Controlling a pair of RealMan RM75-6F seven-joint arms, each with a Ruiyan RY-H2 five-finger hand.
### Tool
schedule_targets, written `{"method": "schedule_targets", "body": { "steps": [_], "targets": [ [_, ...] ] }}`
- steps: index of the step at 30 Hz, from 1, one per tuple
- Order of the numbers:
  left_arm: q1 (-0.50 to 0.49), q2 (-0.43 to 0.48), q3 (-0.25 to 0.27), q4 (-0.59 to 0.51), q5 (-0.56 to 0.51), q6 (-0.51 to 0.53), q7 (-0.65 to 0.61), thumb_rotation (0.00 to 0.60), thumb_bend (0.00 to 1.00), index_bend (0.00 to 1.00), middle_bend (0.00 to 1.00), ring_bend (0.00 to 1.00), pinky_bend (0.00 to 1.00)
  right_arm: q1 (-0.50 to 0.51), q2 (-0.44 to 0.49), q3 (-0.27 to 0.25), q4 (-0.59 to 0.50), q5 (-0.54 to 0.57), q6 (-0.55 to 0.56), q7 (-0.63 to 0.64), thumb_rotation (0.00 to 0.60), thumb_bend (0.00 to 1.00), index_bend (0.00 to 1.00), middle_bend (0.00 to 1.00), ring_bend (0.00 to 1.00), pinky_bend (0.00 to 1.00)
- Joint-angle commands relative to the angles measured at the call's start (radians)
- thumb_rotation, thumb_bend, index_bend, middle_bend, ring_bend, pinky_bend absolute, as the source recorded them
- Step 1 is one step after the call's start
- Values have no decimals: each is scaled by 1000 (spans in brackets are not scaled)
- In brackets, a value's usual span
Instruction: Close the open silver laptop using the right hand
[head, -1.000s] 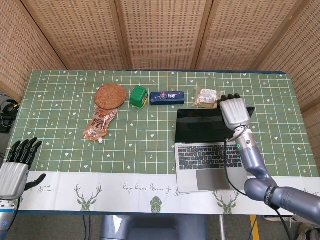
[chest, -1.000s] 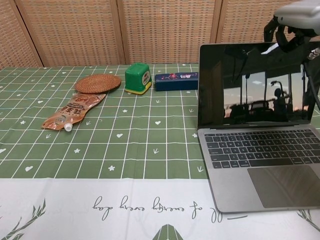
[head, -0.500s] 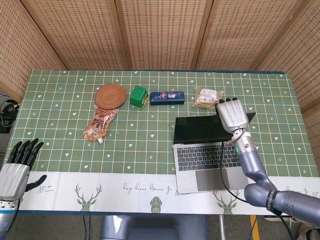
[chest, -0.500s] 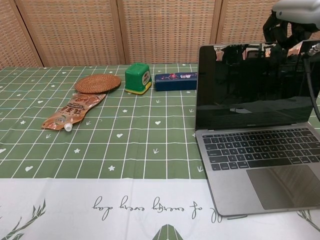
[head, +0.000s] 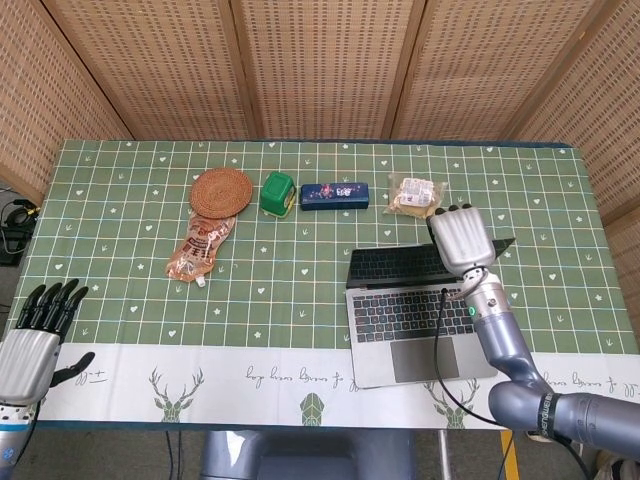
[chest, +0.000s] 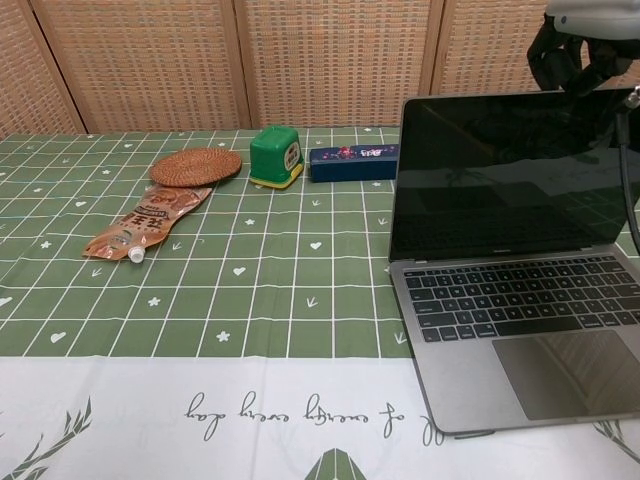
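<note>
The silver laptop (head: 410, 310) (chest: 510, 300) sits open at the table's front right, its dark screen tilted forward over the keyboard. My right hand (head: 458, 238) (chest: 580, 40) lies against the back of the lid's top edge near its right end, fingers curled over the rim and pressing on it without gripping. My left hand (head: 35, 330) hovers at the table's front left corner, fingers spread, holding nothing; the chest view does not show it.
Along the back stand a woven round coaster (head: 221, 190), a green tin (head: 277, 193), a dark blue box (head: 334, 195) and a clear snack packet (head: 415, 194). An orange pouch (head: 199, 247) lies left of centre. Wicker panels rise behind the table.
My right hand has moved toward me, pushing the lid. The screen has tipped forward from nearly upright to a lower angle. The left hand has barely moved.
</note>
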Motion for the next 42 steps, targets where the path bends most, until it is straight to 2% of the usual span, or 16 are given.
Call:
{"method": "schedule_targets", "body": {
  "steps": [1,21,42],
  "targets": [
    [1,1,3,-3,5,3,2,600,174,0,0,0,0,-4,15,-6,-27,7,16,-5,600,1000,661,570,492,507],
    [15,7,25,-18,69,42,19,600,174,0,0,0,0,-74,111,-79,-229,-30,98,3,600,1000,664,571,493,512],
    [23,7,38,-23,110,61,32,600,174,0,0,0,0,-139,155,-165,-298,-49,112,10,600,1000,669,571,495,515]
  ]
}}
